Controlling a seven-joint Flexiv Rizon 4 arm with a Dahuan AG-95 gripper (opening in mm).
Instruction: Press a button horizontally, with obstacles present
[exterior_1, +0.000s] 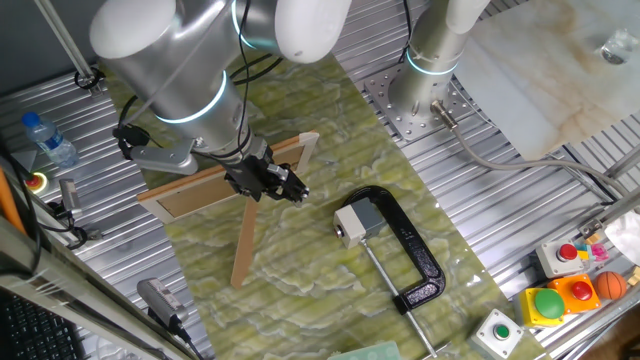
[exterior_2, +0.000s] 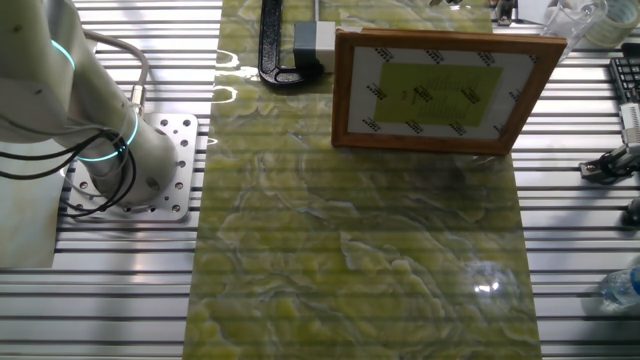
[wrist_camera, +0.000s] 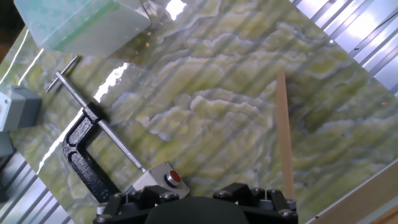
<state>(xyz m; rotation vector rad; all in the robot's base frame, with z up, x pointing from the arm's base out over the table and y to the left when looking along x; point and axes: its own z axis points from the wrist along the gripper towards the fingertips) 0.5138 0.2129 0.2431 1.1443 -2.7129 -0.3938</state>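
The button box (exterior_1: 352, 221) is a small white-and-grey cube held in a black C-clamp (exterior_1: 415, 255) on the green marbled mat. In the hand view the box (wrist_camera: 158, 181) shows a red cap on its side face, just ahead of my gripper's black body (wrist_camera: 199, 210). My gripper (exterior_1: 294, 190) hangs above the mat, left of the box, over the wooden frame panel (exterior_1: 222, 186) and its strut leg (exterior_1: 245, 242). The fingertips are visible. The other fixed view shows the frame (exterior_2: 435, 90) upright, with the box (exterior_2: 313, 42) behind its left side.
Red (exterior_1: 565, 254), green (exterior_1: 545, 304) and orange (exterior_1: 581, 290) push-button boxes and a white box with a green button (exterior_1: 497, 332) sit at the front right. A water bottle (exterior_1: 48, 138) lies far left. A translucent container (wrist_camera: 81, 25) stands beyond the clamp.
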